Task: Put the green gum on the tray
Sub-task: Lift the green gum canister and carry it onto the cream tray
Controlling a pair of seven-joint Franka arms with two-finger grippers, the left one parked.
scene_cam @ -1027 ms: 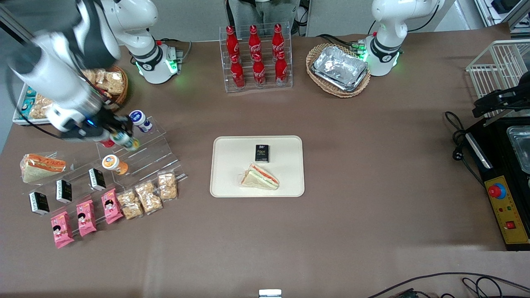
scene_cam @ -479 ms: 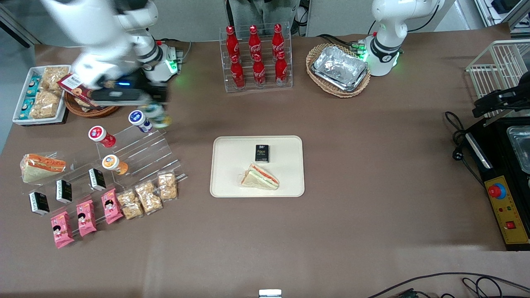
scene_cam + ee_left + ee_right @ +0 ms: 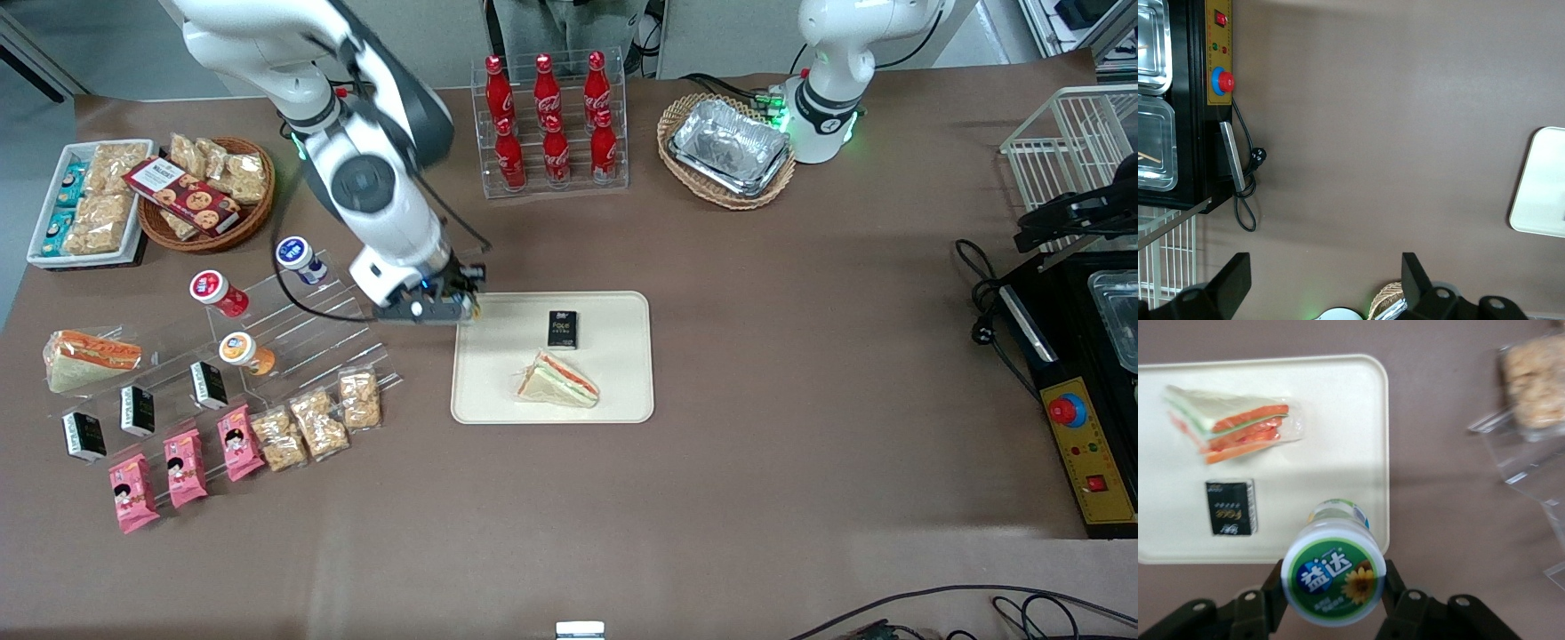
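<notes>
The green gum (image 3: pixel 1333 577), a small jar whose white-rimmed green lid shows a sunflower mark, is clamped between the black fingers (image 3: pixel 1268 597) of my right gripper (image 3: pixel 1333 590), which is shut on it. In the front view the gripper (image 3: pixel 453 307) hangs over the corner of the cream-white tray (image 3: pixel 498 373) that lies toward the working arm's end and farther from the camera. There the gripper body hides the jar. In the right wrist view the jar hangs above the tray's (image 3: pixel 1331 453) rim.
A wrapped sandwich (image 3: pixel 558 380) and a small black pack (image 3: pixel 562 328) lie on the tray. Beside the gripper is an acrylic stepped stand (image 3: pixel 311 329) with blue- (image 3: pixel 299 256), red- (image 3: pixel 213 292) and orange-lidded (image 3: pixel 242 349) jars. A cola rack (image 3: pixel 551 124) stands farther back.
The arm has swung from the acrylic stand to the tray's corner, carrying the green gum away from the stand.
</notes>
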